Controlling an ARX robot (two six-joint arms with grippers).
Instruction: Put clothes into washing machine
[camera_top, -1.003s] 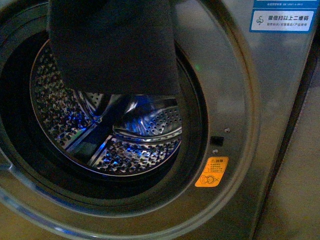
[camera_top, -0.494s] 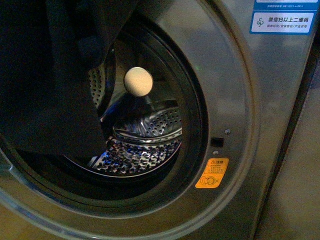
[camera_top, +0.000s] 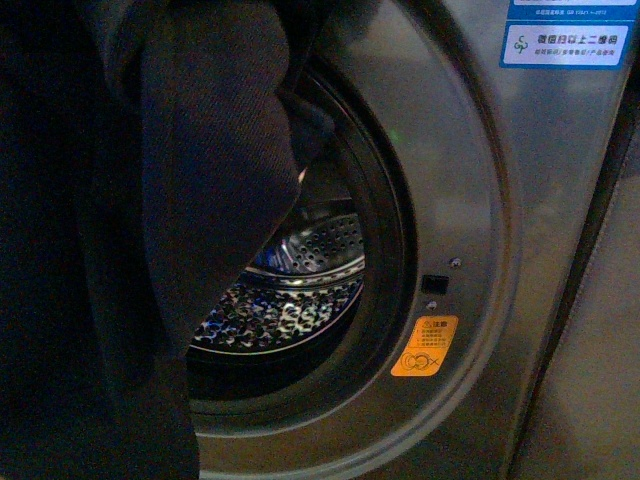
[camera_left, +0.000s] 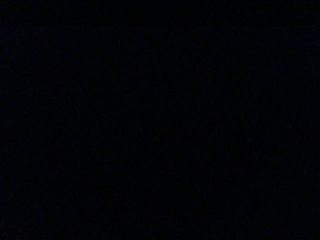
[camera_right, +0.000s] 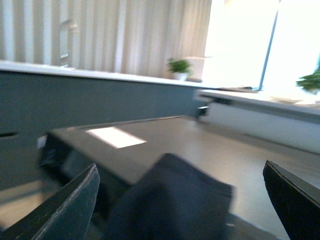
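Pale curtains (camera_right: 125, 35), a bright window (camera_right: 240, 40) and a small plant (camera_right: 178, 66) fill the background of the right wrist view. There the right gripper (camera_right: 180, 167) has its fingers (camera_right: 65, 210) spread wide, with a fold of the dark clothes (camera_right: 170, 200) between them; whether it touches them I cannot tell. The left wrist view is dark, so the left gripper cannot be judged. In the front view the clothes (camera_top: 210, 180) hang in front of the washer (camera_top: 470, 150), covering the left and upper part of the porthole (camera_top: 385, 260). The steel drum (camera_top: 300, 300) shows at the lower right. An orange sticker (camera_top: 423, 345) sits beside the rim, and a blue-white label (camera_top: 565, 45) is at the top right.
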